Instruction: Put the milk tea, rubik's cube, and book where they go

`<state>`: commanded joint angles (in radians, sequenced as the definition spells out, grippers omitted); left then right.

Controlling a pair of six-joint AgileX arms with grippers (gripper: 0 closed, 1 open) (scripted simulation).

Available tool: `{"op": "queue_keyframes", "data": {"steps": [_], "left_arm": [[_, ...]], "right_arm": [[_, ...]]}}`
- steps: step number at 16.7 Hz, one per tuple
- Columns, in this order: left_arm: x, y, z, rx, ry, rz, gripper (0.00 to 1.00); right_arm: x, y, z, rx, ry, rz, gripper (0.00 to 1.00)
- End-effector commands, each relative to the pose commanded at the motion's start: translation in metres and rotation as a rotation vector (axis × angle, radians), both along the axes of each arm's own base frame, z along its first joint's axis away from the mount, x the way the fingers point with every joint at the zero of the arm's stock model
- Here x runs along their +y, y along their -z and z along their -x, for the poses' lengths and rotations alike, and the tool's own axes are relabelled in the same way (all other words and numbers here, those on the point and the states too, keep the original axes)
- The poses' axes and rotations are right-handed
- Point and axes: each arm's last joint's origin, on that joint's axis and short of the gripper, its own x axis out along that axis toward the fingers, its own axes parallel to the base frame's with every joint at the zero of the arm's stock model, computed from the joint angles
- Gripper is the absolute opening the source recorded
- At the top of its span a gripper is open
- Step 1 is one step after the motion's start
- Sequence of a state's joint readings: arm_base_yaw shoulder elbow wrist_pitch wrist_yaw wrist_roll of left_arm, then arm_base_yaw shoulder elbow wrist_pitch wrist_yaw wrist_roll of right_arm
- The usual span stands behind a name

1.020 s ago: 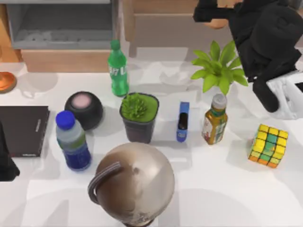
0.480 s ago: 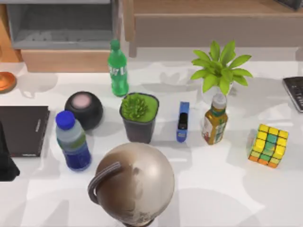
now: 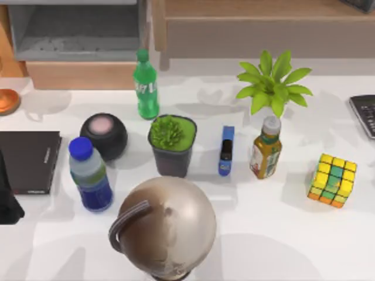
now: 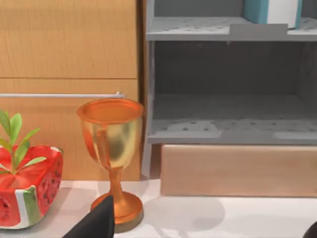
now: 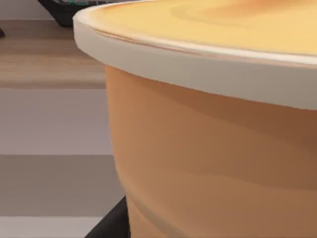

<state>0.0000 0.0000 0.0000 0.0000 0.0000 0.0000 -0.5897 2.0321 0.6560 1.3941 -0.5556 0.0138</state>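
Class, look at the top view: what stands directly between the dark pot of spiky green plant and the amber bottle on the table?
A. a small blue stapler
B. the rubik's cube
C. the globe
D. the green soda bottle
A: the small blue stapler lies in the gap between the dark plant pot and the amber bottle, beside each and touching neither.

Glossy metallic goblet (image 4: pixel 111 144), wooden cabinet (image 4: pixel 69 49)
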Motion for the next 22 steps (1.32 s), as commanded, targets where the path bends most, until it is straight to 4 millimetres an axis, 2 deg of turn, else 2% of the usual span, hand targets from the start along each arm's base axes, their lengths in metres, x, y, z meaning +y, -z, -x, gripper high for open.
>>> {"op": "queue_keyframes", "data": {"steps": [4,12,16,22], "left_arm": [[0.0,0.0,0.0,0.0,0.0,0.0,1.0],[0.0,0.0,0.0,0.0,0.0,0.0,1.0],[0.0,0.0,0.0,0.0,0.0,0.0,1.0],[0.0,0.0,0.0,0.0,0.0,0.0,1.0]], "right_arm": [[0.001,0.0,0.0,-0.002,-0.001,-0.001,0.0],[0.0,0.028,0.0,-0.002,0.0,0.002,0.0],[0.0,0.03,0.0,0.0,0.0,0.0,0.0],[0.0,0.03,0.0,0.0,0.0,0.0,0.45]]}}
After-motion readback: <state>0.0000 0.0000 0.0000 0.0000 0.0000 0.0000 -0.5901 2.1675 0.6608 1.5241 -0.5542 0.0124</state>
